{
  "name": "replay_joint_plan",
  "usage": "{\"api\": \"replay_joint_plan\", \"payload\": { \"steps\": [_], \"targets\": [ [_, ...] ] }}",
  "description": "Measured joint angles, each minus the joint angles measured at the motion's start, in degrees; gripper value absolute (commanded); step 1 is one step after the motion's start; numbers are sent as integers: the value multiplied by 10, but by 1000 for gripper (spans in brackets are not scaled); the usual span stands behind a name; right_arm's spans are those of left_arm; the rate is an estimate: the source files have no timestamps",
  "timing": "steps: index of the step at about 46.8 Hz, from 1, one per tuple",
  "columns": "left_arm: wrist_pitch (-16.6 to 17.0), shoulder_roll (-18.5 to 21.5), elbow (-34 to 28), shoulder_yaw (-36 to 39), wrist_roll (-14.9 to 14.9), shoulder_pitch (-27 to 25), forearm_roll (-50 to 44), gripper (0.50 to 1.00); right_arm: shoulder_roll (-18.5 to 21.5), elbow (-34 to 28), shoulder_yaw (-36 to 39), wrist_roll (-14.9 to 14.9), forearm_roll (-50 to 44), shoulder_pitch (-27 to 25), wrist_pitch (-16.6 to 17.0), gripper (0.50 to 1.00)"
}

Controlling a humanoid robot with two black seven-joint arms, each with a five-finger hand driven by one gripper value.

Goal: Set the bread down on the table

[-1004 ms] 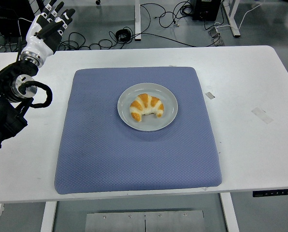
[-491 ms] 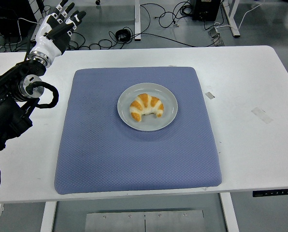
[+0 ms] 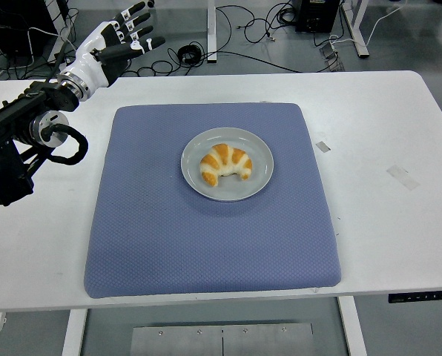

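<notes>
The white table [image 3: 399,245] fills most of the view, and on it lies a large blue-grey mat [image 3: 169,237] with a quilted surface, covering the middle of the table. Near the centre of the mat, a little toward 12 o'clock, stands a round grey plate [image 3: 259,152]. The croissant [image 3: 225,163] lies flat on this plate, with its curved back toward 12 o'clock and its two tips pointing toward 6 o'clock. It is golden with paler stripes.

From 9 o'clock the left arm [image 3: 17,141] comes in, black and with cables at the wrist. The left hand [image 3: 110,46] is up at about 10 o'clock from the plate, well apart from it, past the far left corner of the mat. Its fingers [image 3: 136,26] are spread wide and hold nothing. The right arm is not visible.

I judge that the task is at its beginning: the bread is not yet taken, and the hand must first travel toward 4 o'clock to reach the plate.

The croissant is probably very light and soft, with a flaky crust that can crush or break under strong pressure. The tips look thinner and weaker. I think the best place to hold it is the thick middle of the arc, with fingers on the outer back and the thumb on the inner curve, closing gently. The plate looks smooth and shallow, so it may slide a little if the fingers push sideways on the bread.
</notes>
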Motion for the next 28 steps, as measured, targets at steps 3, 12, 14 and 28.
{"api": "replay_joint_plan", "payload": {
  "steps": [3, 12, 14, 28],
  "targets": [
    [42, 10, -34, 21, 9, -11, 19, 965, 0, 0, 0, 0, 0, 0, 0, 1000],
    [101, 29, -84, 38, 106, -30, 65, 966, 0, 0, 0, 0, 0, 0, 0, 1000],
    [102, 37, -98, 38, 129, -37, 81, 966, 0, 0, 0, 0, 0, 0, 0, 1000],
    [103, 67, -183, 147, 191, -115, 141, 966, 0, 0, 0, 0, 0, 0, 0, 1000]
  ]
}}
